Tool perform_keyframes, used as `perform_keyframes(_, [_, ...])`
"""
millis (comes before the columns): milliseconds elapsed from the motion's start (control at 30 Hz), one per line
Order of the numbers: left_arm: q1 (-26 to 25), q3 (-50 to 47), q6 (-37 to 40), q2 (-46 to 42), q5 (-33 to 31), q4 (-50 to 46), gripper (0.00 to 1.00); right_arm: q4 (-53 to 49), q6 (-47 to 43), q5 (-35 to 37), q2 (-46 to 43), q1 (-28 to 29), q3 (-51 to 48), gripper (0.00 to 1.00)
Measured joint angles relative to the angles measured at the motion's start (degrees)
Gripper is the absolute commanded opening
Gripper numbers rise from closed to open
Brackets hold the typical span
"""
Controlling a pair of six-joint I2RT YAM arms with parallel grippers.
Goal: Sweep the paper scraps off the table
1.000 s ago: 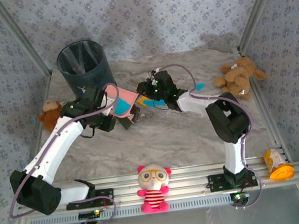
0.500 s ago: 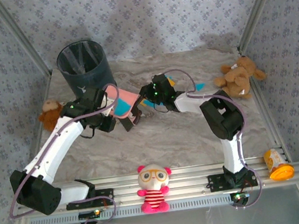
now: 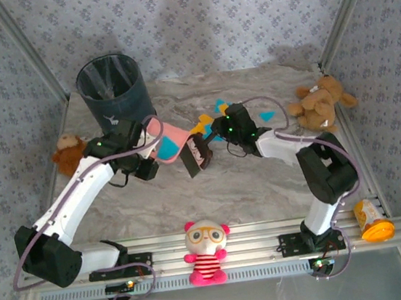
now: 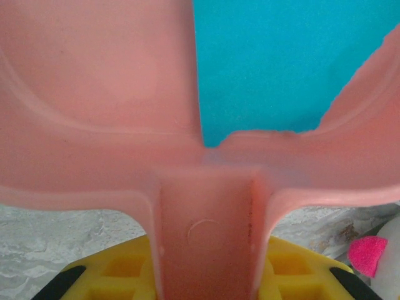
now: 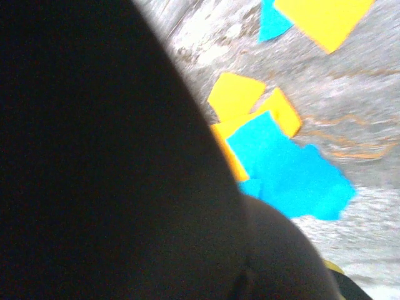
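Observation:
My left gripper [image 3: 143,144] is shut on the handle of a pink dustpan [image 3: 167,137], left of the table's [image 3: 248,181] middle. In the left wrist view the yellow fingers [image 4: 112,275] flank the dustpan's handle [image 4: 206,237], and a teal scrap [image 4: 281,62] lies in the pan. My right gripper [image 3: 212,135] is shut on a dark brush [image 3: 196,154] just right of the pan's mouth. Orange and teal paper scraps [image 3: 210,123] lie between pan and right arm, one more [image 3: 267,116] farther right. The right wrist view has the brush [image 5: 94,156] dark at left and scraps [image 5: 281,169] on the table.
A dark bin [image 3: 110,84] stands at the back left. A brown teddy [image 3: 319,102] lies at the right, a smaller one [image 3: 65,152] at the left edge. A doll with glasses [image 3: 207,251] and an orange cup [image 3: 372,220] sit on the near rail.
The right arm has swung rightward and nearer, carrying the brush away from the pan's mouth, and its elbow has moved right. The left arm and dustpan have hardly moved.

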Motion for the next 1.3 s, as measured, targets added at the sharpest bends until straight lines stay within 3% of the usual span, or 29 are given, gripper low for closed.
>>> perform_keyframes(533, [-5.49,-0.31,3.54,4.33,2.19,0.0,0.0,-13.64,-9.7,12.09,-17.81,-3.67,-6.08,0.0])
perform_keyframes(1000, [-7.65,-0.26,6.47,9.4,3.54,-1.29,0.0,-10.58,-18.91,0.55,-29.55,-6.36,-10.67,0.0])
perform_keyframes(1300, [-8.74,1.6,9.16,16.11,2.51,-4.0,0.0,-17.18,-24.3,10.25,-35.91,-6.67,-10.21,0.0])
